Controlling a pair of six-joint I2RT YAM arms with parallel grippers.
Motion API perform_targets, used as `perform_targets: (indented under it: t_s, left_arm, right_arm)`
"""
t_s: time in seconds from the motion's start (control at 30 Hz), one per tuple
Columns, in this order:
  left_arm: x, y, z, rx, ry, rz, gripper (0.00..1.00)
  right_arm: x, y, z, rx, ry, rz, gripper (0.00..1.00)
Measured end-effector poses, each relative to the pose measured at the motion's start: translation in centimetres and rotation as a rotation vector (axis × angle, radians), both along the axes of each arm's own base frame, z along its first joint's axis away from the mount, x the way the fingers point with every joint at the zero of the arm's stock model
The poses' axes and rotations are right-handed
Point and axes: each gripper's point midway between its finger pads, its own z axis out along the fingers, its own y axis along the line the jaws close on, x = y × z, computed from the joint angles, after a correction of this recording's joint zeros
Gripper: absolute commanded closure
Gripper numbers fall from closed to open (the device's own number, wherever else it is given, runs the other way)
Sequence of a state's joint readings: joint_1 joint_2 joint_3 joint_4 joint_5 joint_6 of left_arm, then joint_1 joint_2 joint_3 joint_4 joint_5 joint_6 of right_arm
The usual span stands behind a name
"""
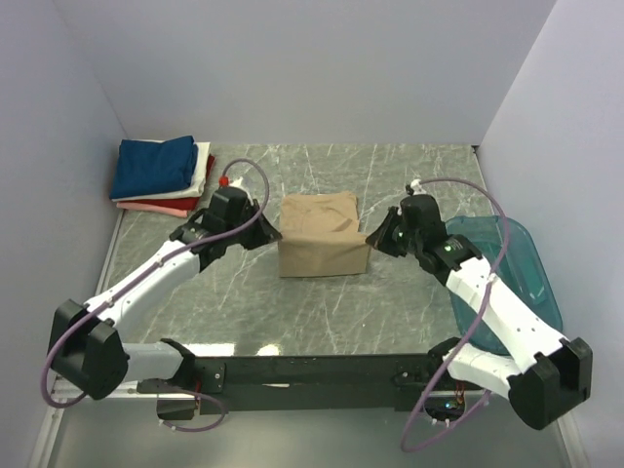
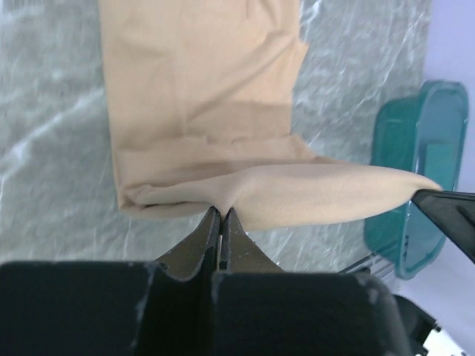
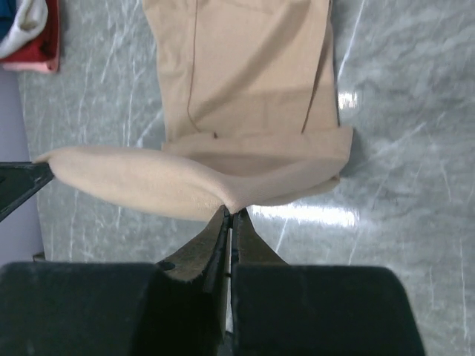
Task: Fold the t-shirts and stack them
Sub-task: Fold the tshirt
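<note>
The tan t-shirt (image 1: 320, 236) lies partly folded in the middle of the table. My left gripper (image 1: 272, 235) is shut on its left near corner (image 2: 223, 199). My right gripper (image 1: 375, 237) is shut on its right near corner (image 3: 234, 202). Both hold that edge lifted well above the table, stretched between them, and the rest (image 2: 200, 89) (image 3: 245, 74) lies flat beyond. A stack of folded t-shirts (image 1: 159, 174), navy blue on top over white, red and pink, sits at the back left and also shows in the right wrist view (image 3: 30, 33).
A teal translucent plastic tub (image 1: 522, 268) stands at the right edge of the table and shows in the left wrist view (image 2: 415, 170). Grey walls close the table on the left, back and right. A black bar (image 1: 312, 373) runs along the near edge.
</note>
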State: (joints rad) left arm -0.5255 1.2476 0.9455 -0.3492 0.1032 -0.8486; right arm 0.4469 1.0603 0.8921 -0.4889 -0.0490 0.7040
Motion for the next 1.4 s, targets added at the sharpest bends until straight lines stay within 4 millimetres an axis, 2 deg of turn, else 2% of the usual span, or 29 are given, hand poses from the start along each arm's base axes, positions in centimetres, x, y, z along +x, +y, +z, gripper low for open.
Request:
perform_targets:
  t_s: [0.17,0.27,0.63,0.83,1.0,1.1,1.17,1.2,1.23,1.27,1.37,1.4]
  left_arm:
    - [3.3,-0.5,1.5,0.009,-0.011,-0.011,0.99]
    - [5.5,-0.6,1.6,0.013,-0.006,-0.010,0.99]
    - [12.9,0.1,-2.9,0.056,0.081,0.011,0.99]
    - [16.7,0.7,-3.7,0.053,0.070,0.032,0.99]
    - [19.5,0.8,-4.4,0.023,0.054,0.030,0.99]
    - [20.8,0.7,-5.7,0.005,0.059,0.014,0.94]
    - [21.3,0.7,-6.8,-0.001,0.067,0.002,0.90]
    - [21.5,0.8,-7.3,-0.006,0.071,-0.002,0.82]
    - [21.6,0.8,-7.6,-0.009,0.075,-0.006,0.77]
    - [21.7,1.0,-7.8,-0.012,0.076,-0.006,0.67]
    - [22.5,1.8,-7.3,-0.031,0.045,0.007,0.50]
    - [22.9,2.1,-7.1,-0.037,0.029,0.012,0.48]
  right_arm:
    - [2.9,-0.4,0.2,0.000,0.005,-0.011,1.00]
    - [5.0,-0.5,-0.2,0.001,0.030,-0.014,1.00]
    - [13.5,0.3,-3.3,0.003,0.114,-0.008,1.00]
    - [17.7,0.3,-5.3,0.015,0.147,-0.009,1.00]
    - [19.8,0.3,-6.7,0.033,0.171,-0.006,1.00]
    - [20.7,0.1,-7.6,0.040,0.187,-0.009,1.00]
    - [21.4,0.0,-8.1,0.044,0.194,-0.010,0.94]
    - [21.6,-0.2,-8.3,0.044,0.197,-0.012,0.85]
    - [21.9,-0.3,-8.4,0.047,0.200,-0.015,0.81]
    - [22.2,-0.5,-8.6,0.044,0.202,-0.014,0.72]
    - [23.3,-1.8,-9.1,0.027,0.198,-0.031,0.60]
    - [23.4,-2.5,-9.2,0.023,0.201,-0.043,0.59]
